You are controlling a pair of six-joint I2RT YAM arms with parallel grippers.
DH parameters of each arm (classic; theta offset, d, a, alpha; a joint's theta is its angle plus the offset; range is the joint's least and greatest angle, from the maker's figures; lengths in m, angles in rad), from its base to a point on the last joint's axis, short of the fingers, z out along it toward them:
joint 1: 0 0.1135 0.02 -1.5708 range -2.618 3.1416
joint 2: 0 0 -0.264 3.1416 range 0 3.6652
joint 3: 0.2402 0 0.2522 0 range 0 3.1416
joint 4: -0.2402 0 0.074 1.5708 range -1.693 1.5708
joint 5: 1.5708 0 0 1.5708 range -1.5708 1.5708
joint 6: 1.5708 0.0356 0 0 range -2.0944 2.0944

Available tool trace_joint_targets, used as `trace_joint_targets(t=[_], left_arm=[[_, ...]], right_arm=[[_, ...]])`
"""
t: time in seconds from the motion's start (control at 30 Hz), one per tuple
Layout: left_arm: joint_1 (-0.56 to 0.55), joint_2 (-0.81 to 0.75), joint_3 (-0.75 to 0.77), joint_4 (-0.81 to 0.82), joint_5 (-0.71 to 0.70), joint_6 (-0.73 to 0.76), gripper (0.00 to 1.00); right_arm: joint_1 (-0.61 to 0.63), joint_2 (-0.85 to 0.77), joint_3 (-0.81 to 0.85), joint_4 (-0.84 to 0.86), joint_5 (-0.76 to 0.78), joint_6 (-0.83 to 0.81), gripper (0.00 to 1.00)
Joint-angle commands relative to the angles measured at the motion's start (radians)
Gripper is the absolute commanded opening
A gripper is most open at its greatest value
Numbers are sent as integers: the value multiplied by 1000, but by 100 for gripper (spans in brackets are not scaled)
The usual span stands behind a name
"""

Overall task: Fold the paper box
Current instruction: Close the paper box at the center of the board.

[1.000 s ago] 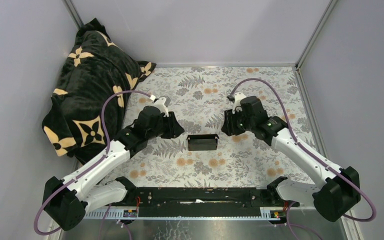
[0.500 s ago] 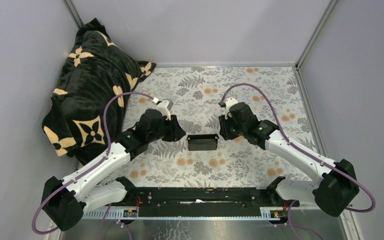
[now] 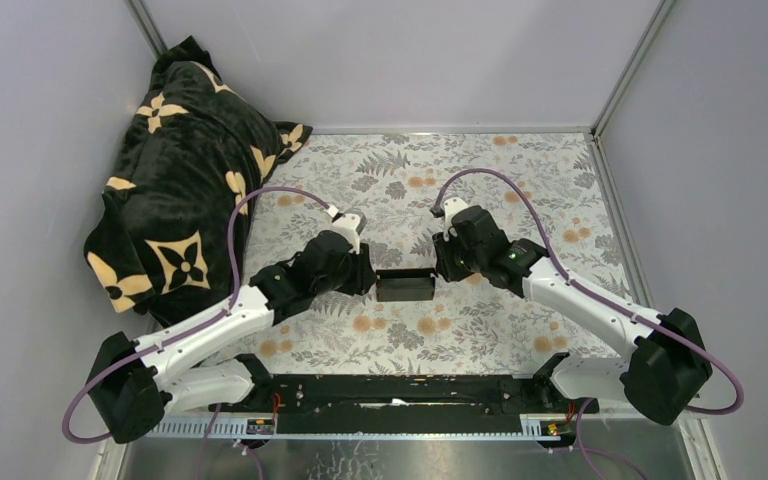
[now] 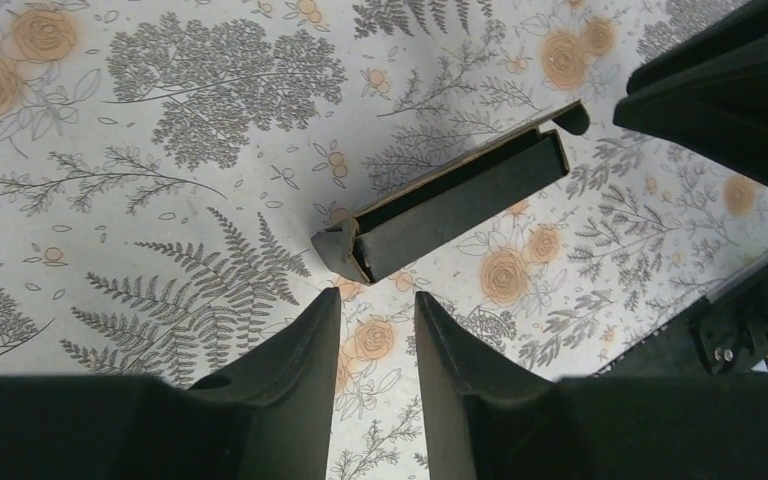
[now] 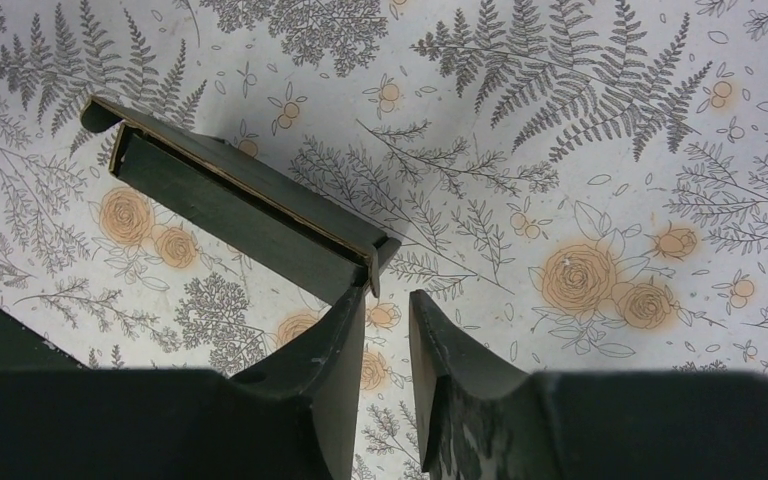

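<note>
You've brought both arms in toward the box point(image 3: 406, 285) since a second ago. The left pincer point(image 4: 375, 300) and right pincer point(image 5: 387, 295) now sit just off its ends. Both are slightly spread and pinch nothing, the right narrowing. The box rests on the surface point(image 3: 520, 180) between them, end flaps out. Flap folding likely comes next.
</note>
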Motion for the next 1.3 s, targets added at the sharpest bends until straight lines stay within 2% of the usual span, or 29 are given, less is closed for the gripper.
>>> trace_joint_targets(t=[0.0,0.47,1.27], left_arm=[[-12,9,13,11,-97,21,38],[-53,43,19,43,-117,24,37],[-62,39,22,34,-121,32,37]], right_arm=[[19,2,2,39,-24,-18,29],[41,32,3,50,-4,-24,32],[42,49,-24,103,44,-16,27]])
